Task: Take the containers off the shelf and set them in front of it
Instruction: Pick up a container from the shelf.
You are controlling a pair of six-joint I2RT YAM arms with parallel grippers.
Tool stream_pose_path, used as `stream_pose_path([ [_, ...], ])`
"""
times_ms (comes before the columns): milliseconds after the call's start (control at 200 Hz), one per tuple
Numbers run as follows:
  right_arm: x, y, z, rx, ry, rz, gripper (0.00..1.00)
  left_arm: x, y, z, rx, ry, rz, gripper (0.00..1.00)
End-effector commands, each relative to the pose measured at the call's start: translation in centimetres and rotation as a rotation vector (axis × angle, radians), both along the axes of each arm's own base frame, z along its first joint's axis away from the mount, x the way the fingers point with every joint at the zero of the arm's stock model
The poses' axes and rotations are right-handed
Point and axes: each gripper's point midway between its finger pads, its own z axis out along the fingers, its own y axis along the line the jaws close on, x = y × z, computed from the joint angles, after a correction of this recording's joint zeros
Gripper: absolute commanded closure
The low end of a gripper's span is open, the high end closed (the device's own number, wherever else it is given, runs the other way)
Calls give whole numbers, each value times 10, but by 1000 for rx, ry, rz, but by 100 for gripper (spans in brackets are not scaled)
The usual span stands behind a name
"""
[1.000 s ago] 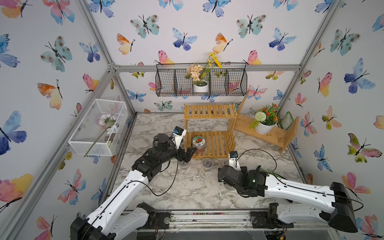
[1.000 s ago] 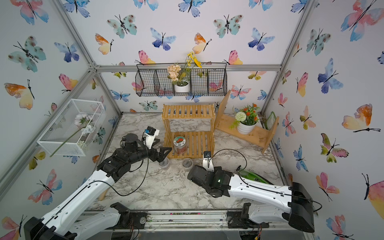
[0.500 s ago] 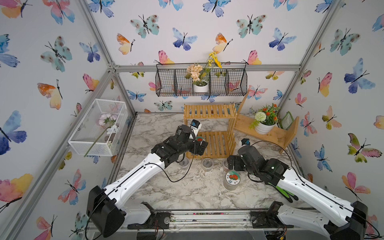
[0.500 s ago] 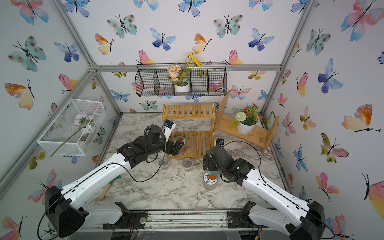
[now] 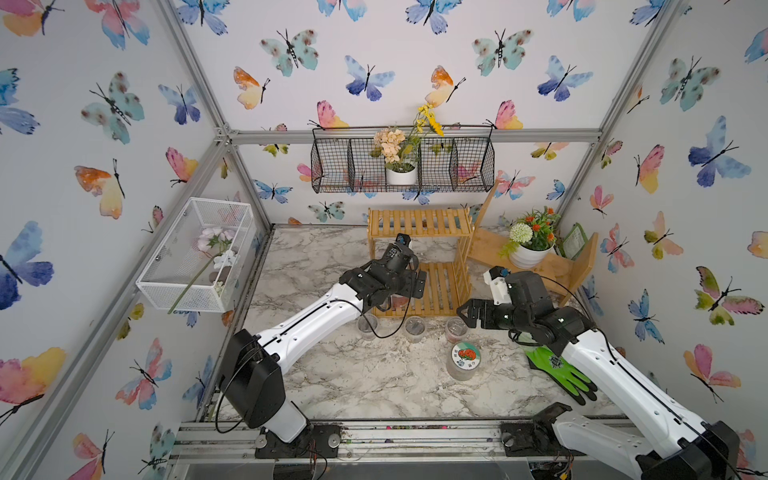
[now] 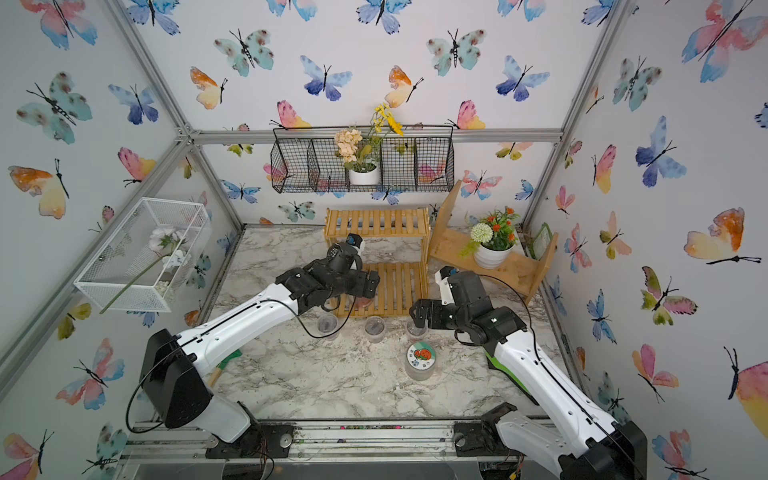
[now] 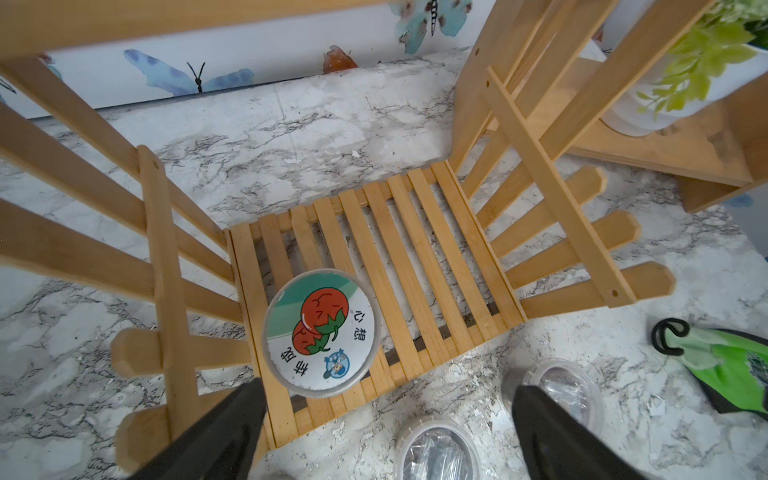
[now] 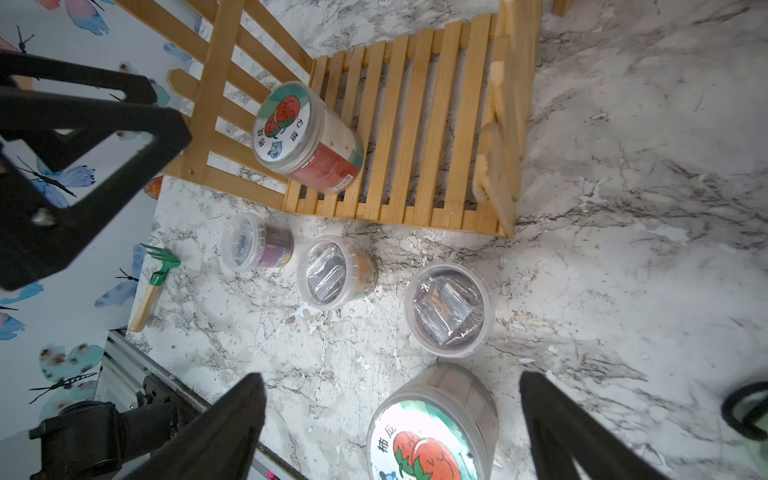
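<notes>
The left gripper (image 7: 386,390) has its fingers spread wide and empty. It is at the open front of the slatted wooden shelf (image 7: 415,249), well above the lower tier. Directly ahead of the fingertips, and slightly below them, stands the lidded jar (image 7: 320,332), the only container on the shelf. It sits upright at the front corner of the lower tier on the left arm's side, just beside the side rails (image 7: 83,255). Its long axis is vertical, with the red-fruit lid facing up. The jar is not centred in the opening but lies closer to one finger than to the other. The approach is therefore judged to need a small sideways correction before closing, and the finger on the rail side has little room between jar wall and rails. The right gripper (image 8: 390,376), likewise spread and empty, hovers above the second jar (image 8: 432,436). That jar stands on the marble tabletop (image 8: 623,291) in front of the shelf, near the three small lidded cups (image 8: 332,270) lined up along the shelf's front edge. The left arm is clearly nearer to the jar on the shelf; the right gripper is well apart from it.
</notes>
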Motion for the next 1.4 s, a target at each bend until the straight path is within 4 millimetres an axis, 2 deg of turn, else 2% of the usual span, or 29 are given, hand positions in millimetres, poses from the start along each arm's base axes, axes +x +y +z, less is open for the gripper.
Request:
stream_pose_path([
  [0,-1,9,16,67,-26,75,2,11,9,-6,46,18,134,1],
  [450,0,1,16,84,-12,74,2,35,20,-51,180,91,345,1],
  [921,-1,-6,17,76,-8,65,2,42,17,-79,175,135,400,1],
  [1396,1,-9,17,70,-6,55,2,48,23,-111,178,192,414,1],
])
